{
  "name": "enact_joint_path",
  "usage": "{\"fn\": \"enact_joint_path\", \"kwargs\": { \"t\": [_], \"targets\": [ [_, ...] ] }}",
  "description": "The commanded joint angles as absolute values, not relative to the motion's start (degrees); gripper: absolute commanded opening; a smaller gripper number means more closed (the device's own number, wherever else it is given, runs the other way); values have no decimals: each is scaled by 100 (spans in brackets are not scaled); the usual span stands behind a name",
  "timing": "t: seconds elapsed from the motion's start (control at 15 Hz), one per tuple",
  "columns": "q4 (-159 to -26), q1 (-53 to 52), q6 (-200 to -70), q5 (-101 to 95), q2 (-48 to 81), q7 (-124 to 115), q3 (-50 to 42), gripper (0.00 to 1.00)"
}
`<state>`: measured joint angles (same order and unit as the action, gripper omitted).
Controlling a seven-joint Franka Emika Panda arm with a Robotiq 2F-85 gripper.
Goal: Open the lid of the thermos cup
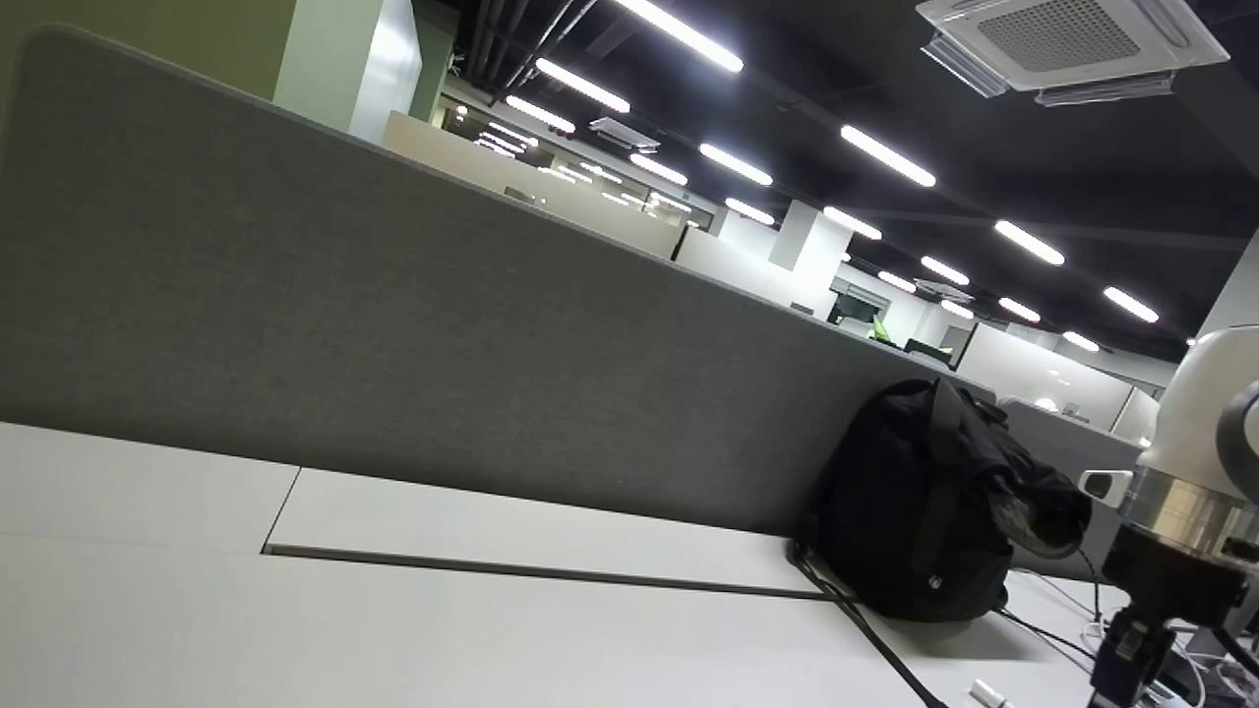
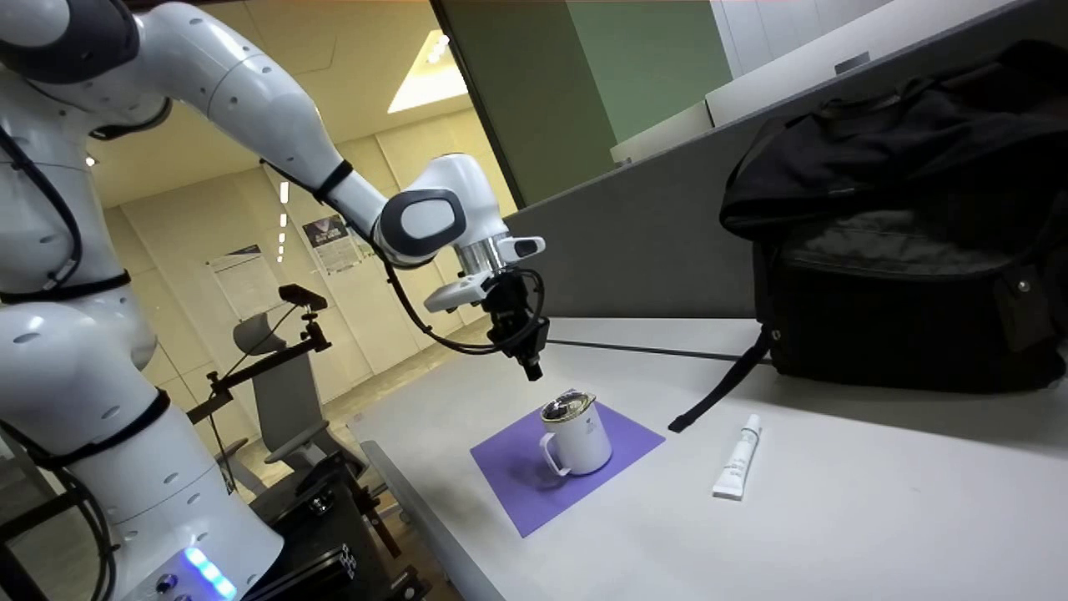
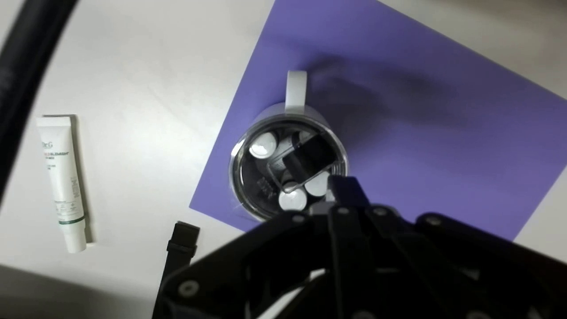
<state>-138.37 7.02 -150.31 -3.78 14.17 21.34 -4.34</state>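
The thermos cup is a white mug (image 2: 581,444) with a handle. It stands upright on a purple sheet (image 2: 630,430). Its clear round lid (image 2: 569,406) sits on top. In the wrist view, the lid (image 3: 257,181) has a black tab (image 3: 312,157) in a clear frame, and several white round shapes show in or through it. The cup's handle (image 3: 296,91) points to the top of that view. My gripper (image 2: 531,367) hangs above the cup, apart from it. In the wrist view, the fingertips (image 3: 347,191) are together and empty, overlapping the lid's lower right edge.
A white tube (image 2: 738,463) lies on the table beside the purple sheet. A black backpack (image 2: 901,250) stands against the grey partition (image 1: 443,324), and its strap (image 2: 722,384) reaches toward the sheet. Cables (image 1: 1057,590) lie behind the arm in an exterior view.
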Motion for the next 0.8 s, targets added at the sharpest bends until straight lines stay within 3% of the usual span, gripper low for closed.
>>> {"fn": "enact_joint_path", "kwargs": {
  "t": [0.0, 0.73],
  "targets": [
    [-13883, 648, -15297, -769, 1535, 1623, -581, 0],
    [-13725, 594, -15958, -1092, 2133, 1247, -743, 0]
  ]
}}
